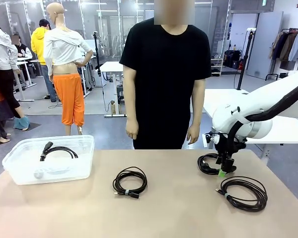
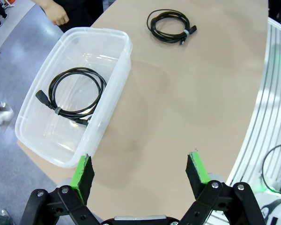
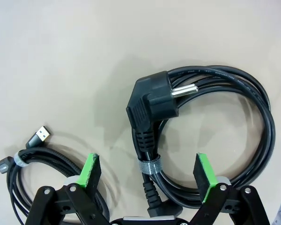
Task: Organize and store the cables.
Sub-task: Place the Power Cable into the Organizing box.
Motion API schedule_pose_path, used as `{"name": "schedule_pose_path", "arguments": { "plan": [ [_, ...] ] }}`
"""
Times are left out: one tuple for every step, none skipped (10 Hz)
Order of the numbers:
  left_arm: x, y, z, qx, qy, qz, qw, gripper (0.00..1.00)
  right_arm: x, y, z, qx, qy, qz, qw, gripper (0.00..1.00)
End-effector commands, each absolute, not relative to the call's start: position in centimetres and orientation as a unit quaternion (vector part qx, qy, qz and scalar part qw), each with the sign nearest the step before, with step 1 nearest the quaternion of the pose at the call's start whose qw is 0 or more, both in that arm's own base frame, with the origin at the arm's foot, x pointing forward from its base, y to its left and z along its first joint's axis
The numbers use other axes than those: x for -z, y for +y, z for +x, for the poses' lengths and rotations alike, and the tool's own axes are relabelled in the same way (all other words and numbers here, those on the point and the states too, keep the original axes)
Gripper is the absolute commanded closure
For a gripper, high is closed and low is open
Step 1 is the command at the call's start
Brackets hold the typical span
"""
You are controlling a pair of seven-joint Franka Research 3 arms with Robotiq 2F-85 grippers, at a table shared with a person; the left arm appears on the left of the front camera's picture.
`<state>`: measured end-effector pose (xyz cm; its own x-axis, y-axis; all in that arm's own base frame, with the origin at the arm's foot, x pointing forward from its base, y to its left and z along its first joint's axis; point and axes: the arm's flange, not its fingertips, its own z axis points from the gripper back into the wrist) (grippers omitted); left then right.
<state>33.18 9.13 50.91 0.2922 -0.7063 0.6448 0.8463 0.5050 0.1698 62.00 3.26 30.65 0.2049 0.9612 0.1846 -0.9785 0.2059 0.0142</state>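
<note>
Several coiled black cables are in view. One cable (image 1: 58, 150) (image 2: 76, 96) lies inside the clear plastic bin (image 1: 20, 171) (image 2: 117, 44) at the table's left. A second cable (image 1: 130, 182) (image 2: 171, 26) rests mid-table. At the right, a thick power cable (image 1: 206, 164) (image 3: 152, 101) with a strapped coil lies under my right gripper (image 1: 223, 171) (image 3: 148, 171), which is open with its green pads on either side of the strap, close above it. A USB cable (image 1: 244, 193) (image 3: 33, 154) lies just beside it. My left gripper (image 2: 139, 165) is open, high over bare table next to the bin.
A person in a black shirt stands at the far edge, hands (image 1: 132, 130) hanging at the sides. The tan table (image 1: 179, 218) has free room in front and between the coils. My right arm's black hose runs down near the power cable.
</note>
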Motion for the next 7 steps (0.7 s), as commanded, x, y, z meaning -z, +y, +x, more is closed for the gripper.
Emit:
{"name": "schedule_pose_path", "arguments": {
  "plan": [
    [-50.88,9.15,33.17,0.493,-0.342,-0.104,0.794,0.0,-30.4,3.4,62.83,-0.616,-0.057,0.057,0.784,0.0],
    [-50.88,9.15,33.17,0.493,-0.342,-0.104,0.794,0.0,-30.12,3.46,62.89,-0.616,-0.051,0.058,0.784,0.0],
    [-50.88,9.15,33.17,0.493,-0.342,-0.104,0.794,0.0,-29.93,3.65,62.97,-0.618,-0.046,0.057,0.783,0.0],
    [-50.88,9.15,33.17,0.493,-0.342,-0.104,0.794,0.0,-29.83,3.71,63.06,-0.619,-0.04,0.054,0.782,0.11],
    [-50.88,9.15,33.17,0.493,-0.342,-0.104,0.794,0.0,-29.73,3.68,63.13,-0.621,-0.038,0.051,0.781,0.45],
    [-50.88,9.15,33.17,0.493,-0.342,-0.104,0.794,0.0,-29.69,3.6,63.19,-0.621,-0.036,0.05,0.782,0.71],
    [-50.88,9.15,33.17,0.493,-0.342,-0.104,0.794,0.0,-29.7,3.67,63.19,-0.62,-0.032,0.048,0.783,0.65]
  ]
}}
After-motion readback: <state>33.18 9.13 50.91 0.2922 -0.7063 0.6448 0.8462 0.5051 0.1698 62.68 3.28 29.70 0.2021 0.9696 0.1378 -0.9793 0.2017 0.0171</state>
